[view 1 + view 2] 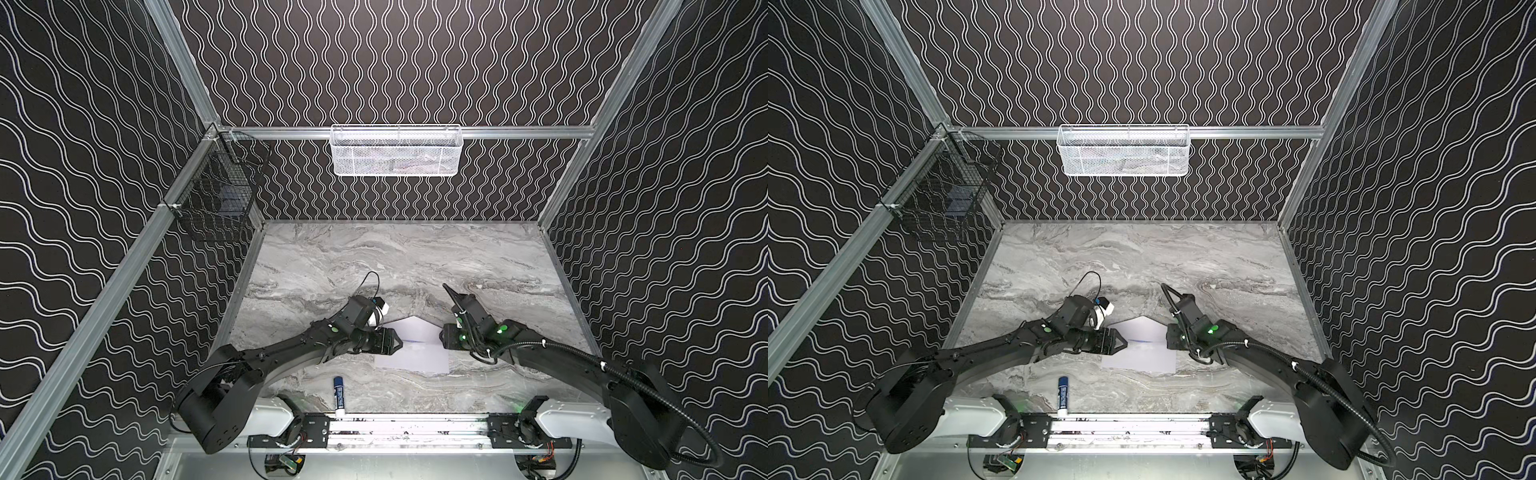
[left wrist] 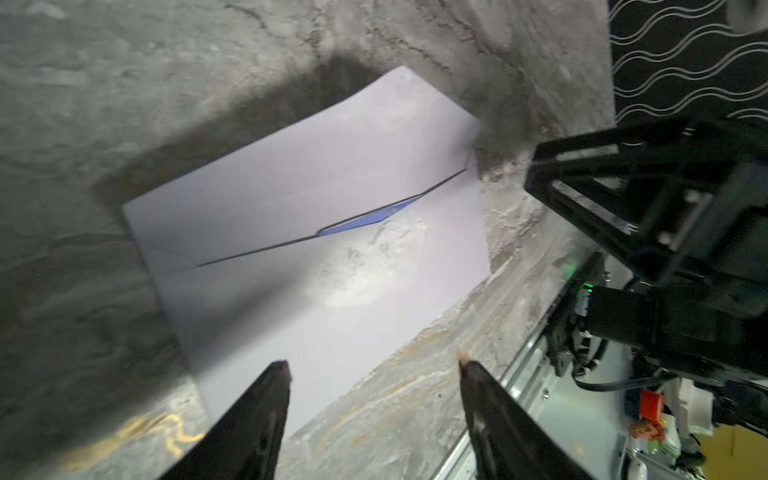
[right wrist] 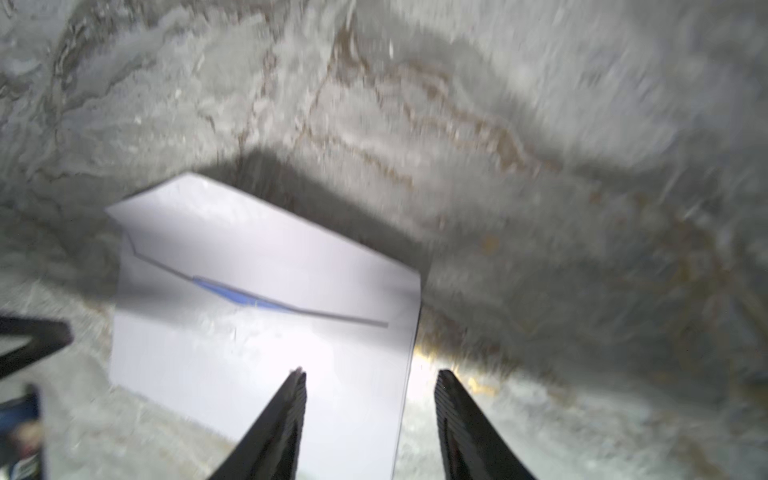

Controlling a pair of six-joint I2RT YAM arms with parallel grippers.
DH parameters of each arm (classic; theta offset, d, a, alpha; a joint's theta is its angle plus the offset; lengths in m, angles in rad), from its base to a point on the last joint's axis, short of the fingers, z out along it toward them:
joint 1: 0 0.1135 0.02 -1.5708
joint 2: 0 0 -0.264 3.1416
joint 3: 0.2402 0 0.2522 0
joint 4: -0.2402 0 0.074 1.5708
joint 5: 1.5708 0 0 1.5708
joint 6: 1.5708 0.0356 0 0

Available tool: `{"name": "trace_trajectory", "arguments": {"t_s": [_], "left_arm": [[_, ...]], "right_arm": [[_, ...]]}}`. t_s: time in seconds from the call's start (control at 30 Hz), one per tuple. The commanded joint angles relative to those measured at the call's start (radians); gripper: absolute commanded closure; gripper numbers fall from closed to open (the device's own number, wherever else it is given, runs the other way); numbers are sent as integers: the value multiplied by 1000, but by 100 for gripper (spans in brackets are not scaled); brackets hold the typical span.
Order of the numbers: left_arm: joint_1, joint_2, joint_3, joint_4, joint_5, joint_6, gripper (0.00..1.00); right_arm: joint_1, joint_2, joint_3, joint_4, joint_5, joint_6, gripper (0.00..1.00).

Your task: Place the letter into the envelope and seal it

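top views: both looking steeply down from high above the near edge, covering whole table (image 1: 415, 257) | wrist views: each facing down, close | all sharing the envelope (image 2: 270, 299)

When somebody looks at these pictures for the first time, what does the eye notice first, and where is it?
The pale envelope lies near the front of the marble table, flap open, between the open left hand and the open right hand. A thin blue edge of the letter shows at its mouth. A blue glue stick lies nearer the front edge, left of it.
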State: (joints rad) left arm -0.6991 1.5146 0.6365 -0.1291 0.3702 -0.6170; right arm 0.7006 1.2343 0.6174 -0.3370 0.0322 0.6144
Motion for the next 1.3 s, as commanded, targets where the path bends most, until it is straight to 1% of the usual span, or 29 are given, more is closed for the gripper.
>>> {"name": "trace_trajectory", "arguments": {"t_s": [0.0,0.13,0.27,0.6,0.83,0.97,1.07,1.2,1.27], "left_arm": [[5,23,18,-61,-45,61,30],[5,53,17,-68,-50,66,31],[3,68,-8,-40,-17,48,32],[-28,71,-67,36,30,-10,34],[-33,53,-77,30,20,-14,34],[-33,37,-52,-13,-5,8,34],[-33,5,3,-91,-62,32,33],[-34,-67,64,-201,-118,29,33],[-36,-106,80,-258,-143,22,33]], "right_arm": [[1,-19,-36,31,-103,82,47],[2,-19,-70,66,-127,101,47],[1,4,-85,85,-130,97,47],[2,45,-92,116,-121,81,48],[2,42,-94,103,-107,76,48],[2,32,-70,65,-84,57,48],[2,2,-45,28,-55,39,47],[2,-27,-27,4,-29,-6,41],[2,-33,-17,-3,-24,-22,35]]}}
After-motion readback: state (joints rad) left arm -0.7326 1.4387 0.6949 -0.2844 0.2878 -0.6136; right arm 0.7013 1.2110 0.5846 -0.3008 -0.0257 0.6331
